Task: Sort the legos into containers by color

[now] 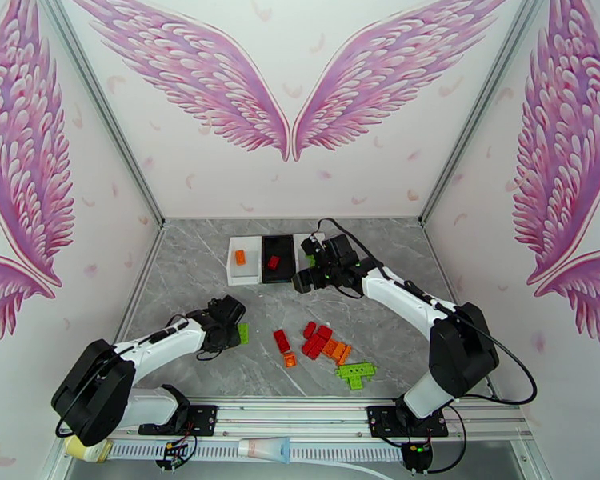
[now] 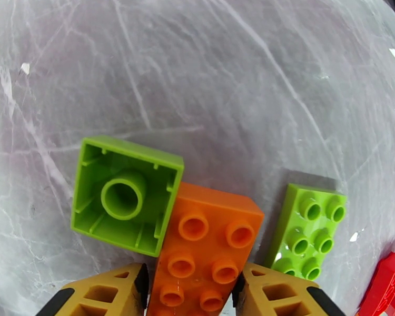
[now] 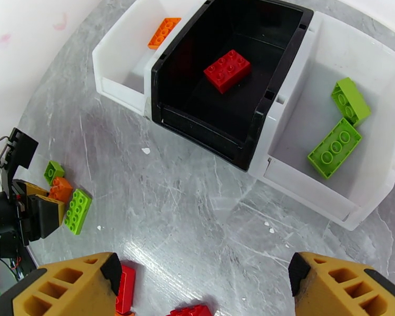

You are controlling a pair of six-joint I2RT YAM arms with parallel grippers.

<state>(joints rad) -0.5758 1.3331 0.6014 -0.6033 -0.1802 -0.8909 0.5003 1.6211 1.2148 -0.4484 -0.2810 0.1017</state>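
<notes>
Left claw (image 2: 189, 280): clenched on the orange brick (image 2: 208, 243), with one yellow finger (image 2: 108, 290) against each long side. It sits low over the desk (image 2: 224, 75), on the near left part.
Orange brick: studs up and resting on the desk between the left claw's fingers, well apart from the containers (image 1: 244, 276).
Upturned lime block (image 2: 125, 193): hollow side up, touching the orange brick's upper left corner.
Lime plate (image 2: 308, 233): studs up, flat on the desk just beside the orange brick's right side.
Red corner (image 2: 389, 285): part of a red brick at the lower right edge of the left wrist view; the rest is cut off.
Right claw (image 3: 205, 269): released, jaws spread wide and grasping nothing. It hangs above bare desk just in front of the containers.
Containers: three open trays joined in a row at the back middle of the desk.
Left white tray (image 3: 118, 75): holds one orange plate (image 3: 164, 32) near its far end.
Black tray (image 3: 208, 127): the middle one, holding one red block (image 3: 227, 71) with its studs up.
Right white tray (image 3: 313, 190): holds two lime bricks, a long one (image 3: 335, 148) and a shorter one (image 3: 350, 101), close together and both slanted.
Loose pile: lies on the near middle of the desk, between the two arms and well apart from the trays.
Pile contents: a red cluster (image 1: 317, 340), a single red brick (image 1: 281, 340) to its left, a small orange piece (image 1: 290, 360), an orange plate (image 1: 338, 350) and a lime group (image 1: 356, 374) nearest the arm bases.
</notes>
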